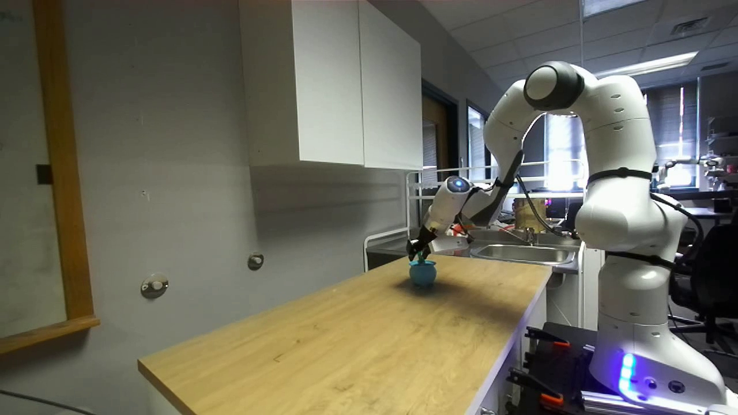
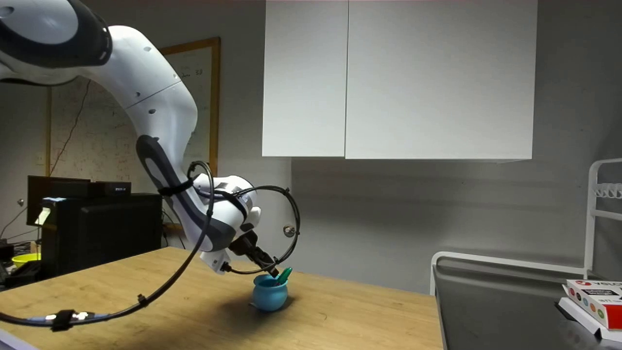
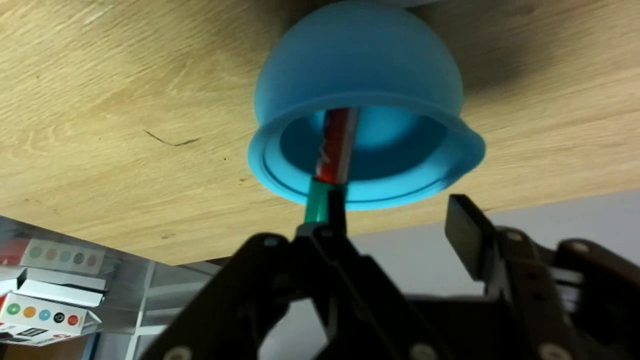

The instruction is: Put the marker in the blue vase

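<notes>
The teal-blue vase [image 1: 422, 275] stands upright on the wooden tabletop; it also shows in an exterior view [image 2: 270, 294] and in the wrist view [image 3: 360, 60]. The marker has an orange-red body [image 3: 336, 150] that reaches into the vase's mouth. Its green end sticks out over the rim, leaning, and shows in an exterior view [image 2: 285, 275]. My gripper [image 3: 400, 217] is open, its fingers well apart, just above the vase. One finger overlaps the marker's green end in the wrist view; I cannot tell if they touch. The other finger stands off to the right, apart from the marker.
The wooden tabletop [image 1: 346, 334] runs along a grey wall under white cabinets [image 2: 398, 78]. Past its end lie a dark surface [image 2: 491, 311] with white and red boxes [image 2: 595, 299], a white metal rack, and a sink [image 1: 524, 252]. A black cable loops from the arm.
</notes>
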Available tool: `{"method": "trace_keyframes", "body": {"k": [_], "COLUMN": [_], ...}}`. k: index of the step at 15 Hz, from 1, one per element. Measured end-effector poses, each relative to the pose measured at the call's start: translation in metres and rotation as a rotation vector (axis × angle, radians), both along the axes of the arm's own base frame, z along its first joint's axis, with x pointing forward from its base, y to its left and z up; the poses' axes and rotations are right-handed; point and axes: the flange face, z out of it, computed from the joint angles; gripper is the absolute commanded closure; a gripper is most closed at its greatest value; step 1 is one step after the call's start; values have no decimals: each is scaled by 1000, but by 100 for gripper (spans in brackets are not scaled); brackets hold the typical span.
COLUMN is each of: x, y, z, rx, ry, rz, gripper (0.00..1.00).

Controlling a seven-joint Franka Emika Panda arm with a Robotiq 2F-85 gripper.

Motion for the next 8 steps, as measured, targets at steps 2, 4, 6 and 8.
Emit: {"method": "trace_keyframes", "body": {"k": [2,4,6,8], "x": [-2,-4,-6,-9], "y": [1,2,4,8], "z": [-2,-2,1,8], "rx": [1,2,5,12], "ry": [0,0,-3,-10], "rz": [1,3,9,19], "gripper": [1,0,0,0]}}
